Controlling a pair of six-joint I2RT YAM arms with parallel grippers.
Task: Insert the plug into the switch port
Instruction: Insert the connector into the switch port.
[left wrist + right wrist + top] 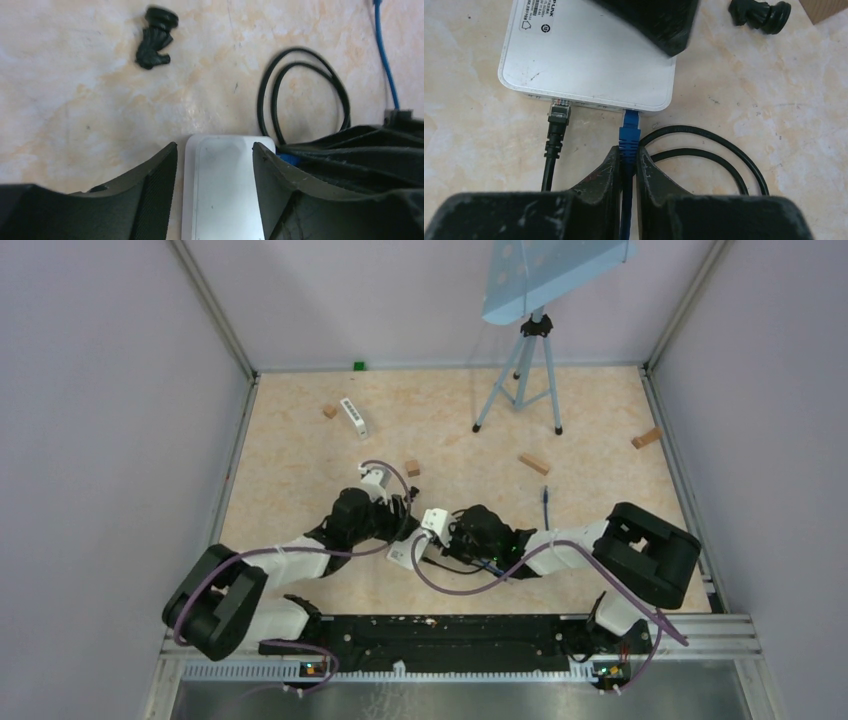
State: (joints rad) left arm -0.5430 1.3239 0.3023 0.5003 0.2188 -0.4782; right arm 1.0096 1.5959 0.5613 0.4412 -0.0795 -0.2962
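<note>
**Position of parts.** The switch (584, 60) lies flat on the tabletop (774, 100), near its centre in the top view, with the port face turned toward the right arm. In the right wrist view the switch sits at 12 o'clock of the right gripper (627, 152). The blue plug (629, 131) has its nose in a port on that face. A black plug (559, 112) occupies a port at 9 o'clock of it.

**Right gripper.** It is narrow, clamped on the blue plug's boot just behind the connector. Gripping here keeps the plug in line with the port, so the push goes straight along the plug's axis.

**Left gripper.** The left gripper (214, 146) stands wide, astride the switch. A slit of tabletop shows between one finger (155, 190) and the housing. Contact on the other side cannot be determined. It is moving away, no longer bracing to stop the switch sliding toward 12 o'clock under insertion force.

**Status.** Insertion appears complete or nearly so. Latch engagement is not visible.

**Caution.** A looped black cable (724, 145) lies at 3 o'clock of the blue plug and could snag on withdrawal. A rubber piece (761, 12) lies apart at 1 o'clock.
</note>
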